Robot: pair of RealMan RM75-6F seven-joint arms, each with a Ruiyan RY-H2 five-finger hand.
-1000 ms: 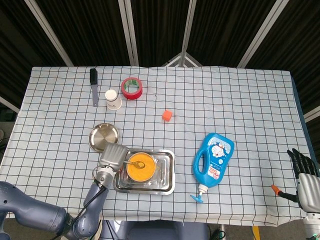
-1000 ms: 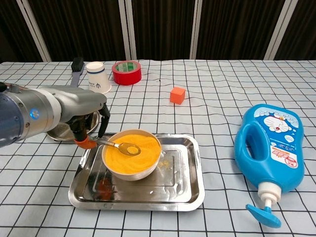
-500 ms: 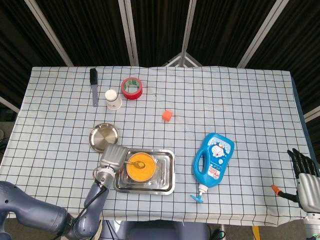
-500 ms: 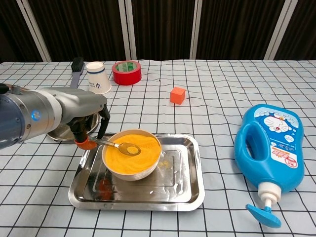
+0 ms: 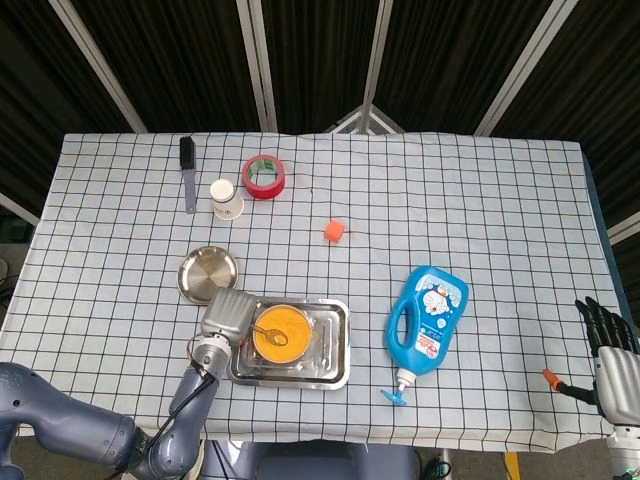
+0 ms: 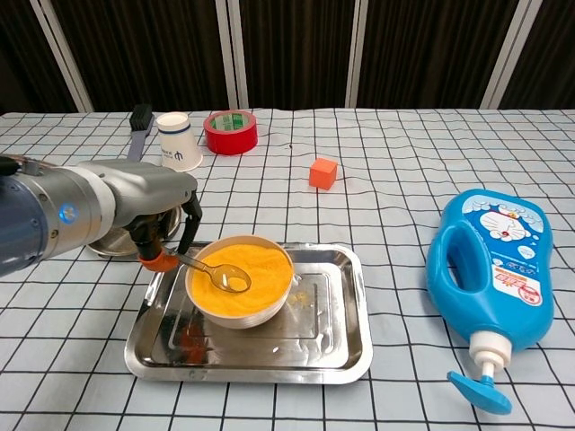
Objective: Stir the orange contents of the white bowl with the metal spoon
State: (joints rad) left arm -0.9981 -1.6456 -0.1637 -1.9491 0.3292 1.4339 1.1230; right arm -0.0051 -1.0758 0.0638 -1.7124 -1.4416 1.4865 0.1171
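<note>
Gripping the handle of the metal spoon (image 6: 205, 268), the left hand (image 6: 154, 211) is sitting at the left rim of the white bowl (image 6: 241, 314), with its fingers (image 6: 191, 220) curling down around the handle end. The spoon is slanting down to the right, and its scoop is lying in the orange contents (image 6: 252, 274) near the middle of the bowl, partly coated in orange. The bowl is standing in the left half of a steel tray (image 6: 346, 341) on the checked worktop (image 6: 377, 171), near the robot's edge. A few orange flecks are lying on the tray floor just right of the bowl.

Off at the far right of the head view, the right hand (image 5: 610, 350) is hanging over the worktop's near right corner, holding nothing, its dark fingers spread upward and apart.

Just behind the left hand, a round steel dish (image 5: 208, 273) is lying on the cloth. A blue detergent bottle (image 6: 492, 260) is lying on its back well right of the tray, spout toward the robot. Farther back, a paper cup (image 6: 177, 140), a red tape roll (image 6: 230, 131), a dark brush (image 6: 140, 126) and a small orange cube (image 6: 322, 172) are resting on the cloth.
</note>
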